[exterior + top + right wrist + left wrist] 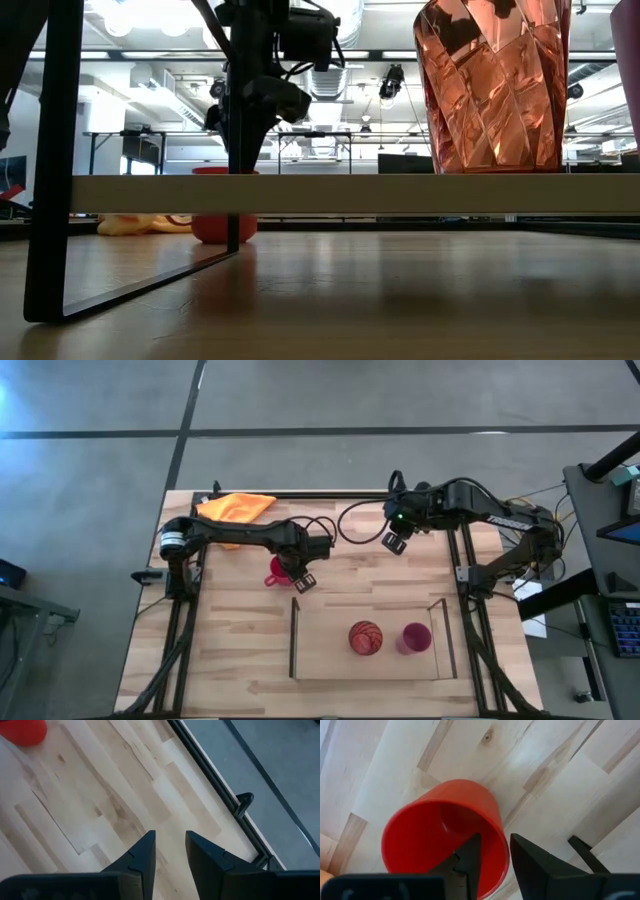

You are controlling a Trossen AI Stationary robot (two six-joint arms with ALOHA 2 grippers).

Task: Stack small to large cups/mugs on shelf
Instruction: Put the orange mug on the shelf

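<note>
**Jaws straddle red mug rim, not yet clamped**

Jaws of left gripper [492,865] sit parted w/ one finger inside the red mug [442,837], the other outside its wall; a gap shows, so not squeezing yet. Mug stands on the worktop [230,650], just beyond the shelf [330,660]. Orange cup [366,637] & pink tumbler [415,638] are already on the shelf, side by side, near but apart. Right gripper [167,852] waits over bare wood near the far edge, jaws slightly parted, empty. Likely next: pinch the wall. Do it well: close squarely on the rim, lift straight up, clear the shelf's dark end panel [293,637] before lowering.
</note>
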